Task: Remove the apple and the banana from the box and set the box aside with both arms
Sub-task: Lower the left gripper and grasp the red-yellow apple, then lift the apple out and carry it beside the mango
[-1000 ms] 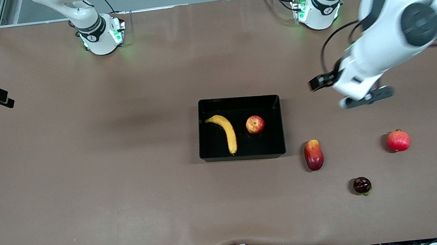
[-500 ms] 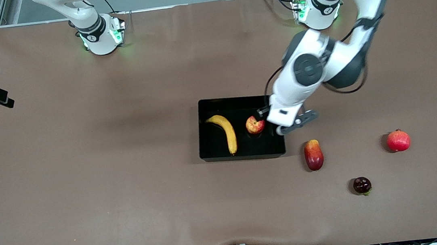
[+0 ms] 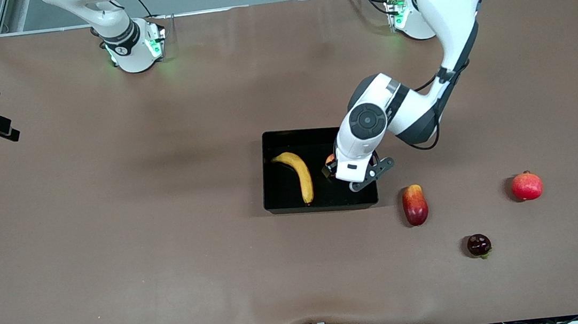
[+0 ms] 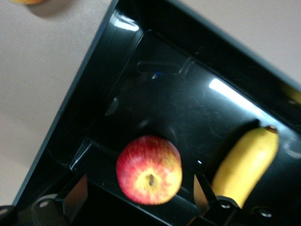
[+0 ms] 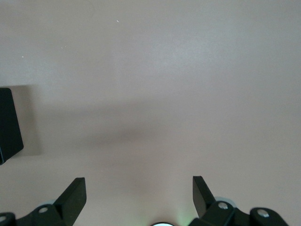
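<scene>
apple (image 4: 149,170) in box (image 4: 84,108): smooth, firm, may roll; pinch across widest middle. left gripper (image 4: 136,195) spread wide above it, coming down, nothing held. right gripper (image 5: 139,195) spread, waiting over bare table.

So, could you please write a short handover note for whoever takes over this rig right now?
Left claw: open, above the glossy black rectangular plastic box, coming down over the small red-and-yellow apple, not closed on it.
Right claw: open, empty, over bare brown table; that arm waits.
The long curved yellow banana lies in the box beside the apple, toward the right arm's end.
Done: nothing is out yet.
Left: grip and lift out the apple, take out the banana, then move the box aside with both arms.
</scene>
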Robot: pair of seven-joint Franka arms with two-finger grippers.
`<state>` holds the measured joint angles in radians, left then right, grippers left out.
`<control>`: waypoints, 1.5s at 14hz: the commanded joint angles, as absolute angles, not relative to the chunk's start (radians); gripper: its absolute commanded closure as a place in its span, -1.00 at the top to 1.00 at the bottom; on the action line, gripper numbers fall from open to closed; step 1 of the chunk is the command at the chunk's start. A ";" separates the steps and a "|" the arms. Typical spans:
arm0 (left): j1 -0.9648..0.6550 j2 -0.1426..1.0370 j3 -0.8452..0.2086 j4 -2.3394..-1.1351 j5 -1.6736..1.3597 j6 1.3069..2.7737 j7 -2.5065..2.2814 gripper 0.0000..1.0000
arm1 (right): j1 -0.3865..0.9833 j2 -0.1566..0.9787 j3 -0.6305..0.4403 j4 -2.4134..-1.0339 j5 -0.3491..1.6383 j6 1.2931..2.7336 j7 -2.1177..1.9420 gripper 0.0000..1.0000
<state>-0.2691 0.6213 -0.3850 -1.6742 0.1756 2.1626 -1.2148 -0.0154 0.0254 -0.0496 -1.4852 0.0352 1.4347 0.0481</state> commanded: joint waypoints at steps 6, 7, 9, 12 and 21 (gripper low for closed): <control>-0.299 0.709 -0.383 -1.657 0.206 2.241 -1.278 1.00 | -0.020 0.029 -0.044 -1.470 0.026 1.422 0.038 1.00; -0.301 0.709 -0.383 -1.663 0.207 2.241 -1.276 1.00 | -0.020 0.029 -0.044 -1.470 0.026 1.422 0.038 1.00; -0.301 0.709 -0.383 -1.666 0.207 2.238 -1.276 0.33 | -0.015 0.029 -0.044 -1.470 0.028 1.420 0.038 1.00; -0.299 0.689 -0.383 -1.660 0.215 2.214 -1.230 -1.00 | -0.018 0.029 -0.044 -1.470 0.026 1.420 0.038 1.00; -0.178 0.414 -0.388 -1.563 0.216 1.852 -0.918 -1.00 | -0.017 0.029 -0.044 -1.470 0.029 1.422 0.038 1.00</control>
